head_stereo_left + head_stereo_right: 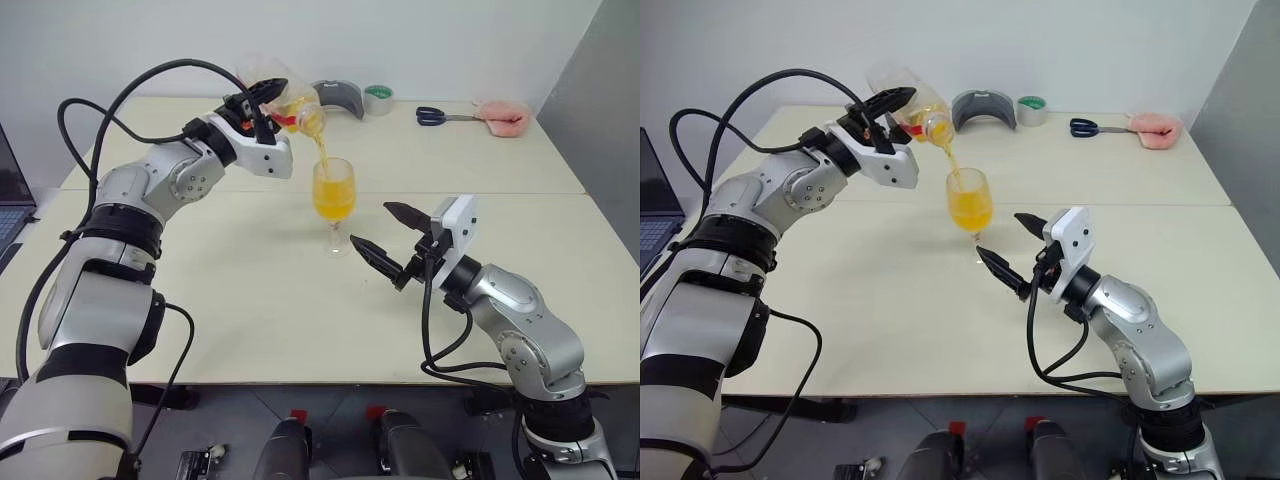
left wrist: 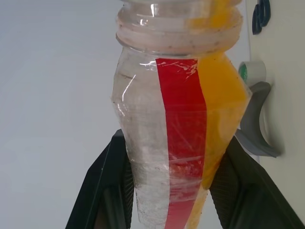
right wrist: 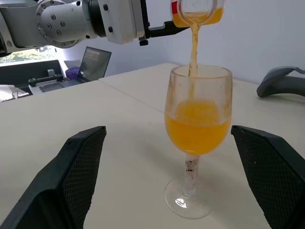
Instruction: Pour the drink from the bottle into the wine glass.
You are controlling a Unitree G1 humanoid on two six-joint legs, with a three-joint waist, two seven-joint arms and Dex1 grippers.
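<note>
From the head views, the left gripper (image 1: 262, 105) has its two black fingers clamped on the small clear plastic bottle with a red label strip (image 1: 285, 95), which is tipped mouth-down above the clear stemmed wine glass (image 1: 334, 205). A thin stream of the translucent orange-yellow drink (image 1: 333, 198) falls from the bottle mouth into the bowl, which is roughly half full. The wine glass stands upright on the pale cream counter (image 1: 250, 290). The right gripper (image 1: 385, 235) hovers just beside the glass bowl on the robot's right, fingers spread wide and touching nothing. Beyond the glass, near the far edge of the counter, lie a grey curved holder (image 1: 340, 98), a roll of tape with a green core (image 1: 378, 99), blue-handled scissors (image 1: 435, 116) and a pink cloth (image 1: 503, 117).

In the left wrist view, the bottle (image 2: 181, 119) fills the space between the two fingers (image 2: 102, 186), which press against its sides; the drink lies along one side of the bottle next to the red strip. The grey holder (image 2: 257, 124) and the tape roll (image 2: 252, 71) sit on the counter behind it.

In the right wrist view, the wine glass (image 3: 198, 138) stands between the spread fingers (image 3: 81, 167), apart from both. The bottle mouth (image 3: 198, 12) is directly above the glass rim with the stream running down into the bowl. A laptop (image 3: 93, 62) stands far behind the glass.
</note>
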